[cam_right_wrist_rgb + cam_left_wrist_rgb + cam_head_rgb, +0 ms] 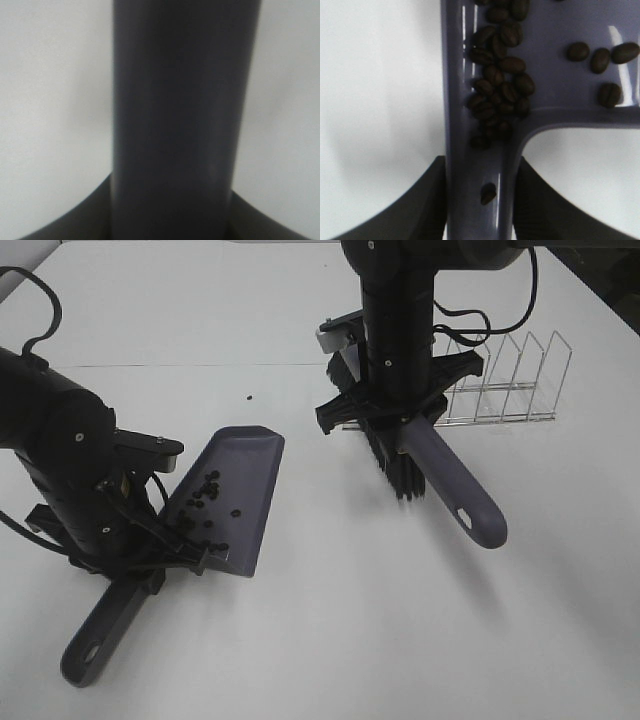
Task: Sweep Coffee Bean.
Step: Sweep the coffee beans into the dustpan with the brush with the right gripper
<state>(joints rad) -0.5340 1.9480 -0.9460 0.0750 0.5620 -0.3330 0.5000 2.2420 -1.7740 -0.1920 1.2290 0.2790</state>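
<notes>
- Grey-purple plastic dustpan (250,468), one of it, sits at the lower left of the high view; its long axis runs from the handle end at the bottom left up towards the right
- The left gripper (148,578) is clamped tight on the dustpan's handle, with a black finger (420,210) pressed against each side of it in the left wrist view
- The coffee beans (205,502) lie inside the dustpan, mostly near its handle end
- In the left wrist view they are small dark ovals with long axes pointing every way: one dense heap against the side wall, too bunched to count exactly, four lying apart from it, and one in the groove of the handle
- The white table (330,640) carries everything
- One brush (455,490) sits right of centre, its long axis slanting from the black bristles at upper left to the grey handle end at lower right
- The right gripper (405,420) is closed firmly around the brush handle just above the bristles; the right wrist view shows only that dark handle between the jaws
- One stray bean (248,397) lies alone on the table, beyond the dustpan and well apart from it
- One wire rack (505,380) stands farthest back at the upper right, just behind the right arm
</notes>
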